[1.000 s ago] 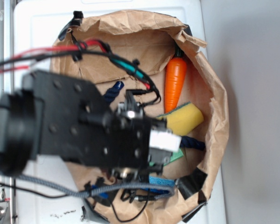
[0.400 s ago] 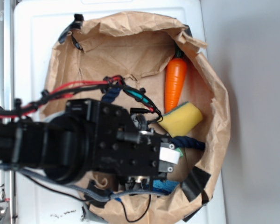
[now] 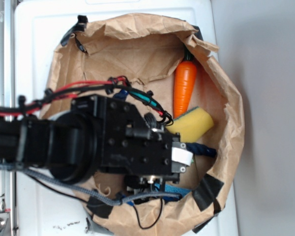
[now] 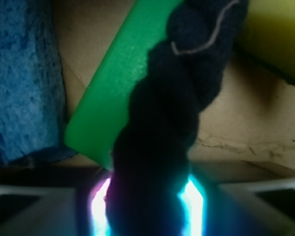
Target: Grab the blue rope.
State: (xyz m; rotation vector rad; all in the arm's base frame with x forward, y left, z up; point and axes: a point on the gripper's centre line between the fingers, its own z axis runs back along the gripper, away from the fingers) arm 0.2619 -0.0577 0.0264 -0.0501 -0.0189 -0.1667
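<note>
The blue rope [image 4: 157,147], thick, dark navy and twisted, runs from the top of the wrist view down between my jaws. My gripper [image 4: 147,199] straddles it and is closed on it, with a lit finger pad on each side against the rope. From the exterior view, only one rope end [image 3: 204,149] pokes out to the right of the black arm [image 3: 113,142], inside the brown paper bag [image 3: 226,98]. The arm hides the jaws and the remainder of the rope there.
In the bag lie an orange carrot [image 3: 184,88], a yellow sponge [image 3: 191,123], a light-blue sponge [image 4: 24,83] and a flat green piece [image 4: 118,83] under the rope. Red and black wires [image 3: 88,87] and a grey braided cable [image 3: 64,184] trail from the arm.
The arm has shifted toward the bag's lower side and now covers more of the rope; the rope end that showed left of centre is almost hidden.
</note>
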